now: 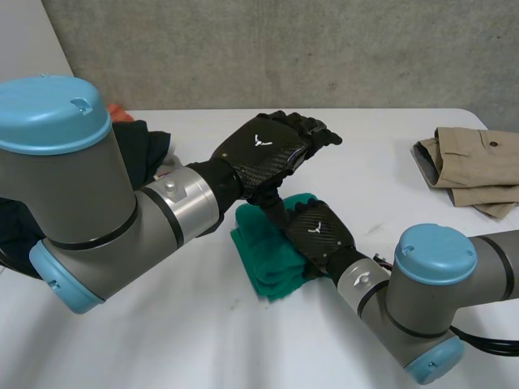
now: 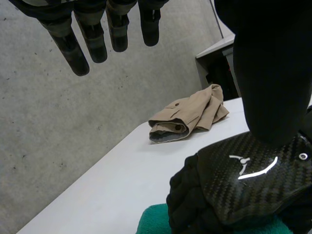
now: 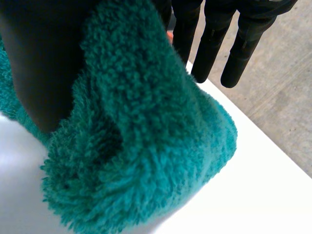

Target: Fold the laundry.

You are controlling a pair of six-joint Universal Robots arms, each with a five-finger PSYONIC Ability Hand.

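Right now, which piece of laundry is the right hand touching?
The green cloth in the middle, under the right hand; the tan garment and the dark pile lie apart at opposite sides.

The left arm (image 1: 122, 219) reaches in across the tabletop and holds the left hand (image 1: 263, 150) raised, back upward, directly above the right hand (image 1: 320, 231). In its wrist view, the left hand's fingers (image 2: 78, 48) hang straight and apart, the thumb (image 2: 273, 73) stands well clear of them, and nothing lies between. The right arm (image 1: 430, 300) bends in low, with its hand palm-down. The right thumb (image 3: 39, 63) presses one side of a fold of the green towel (image 3: 146, 146) and the straight fingers (image 3: 239, 53) lie on the other, pinching it.
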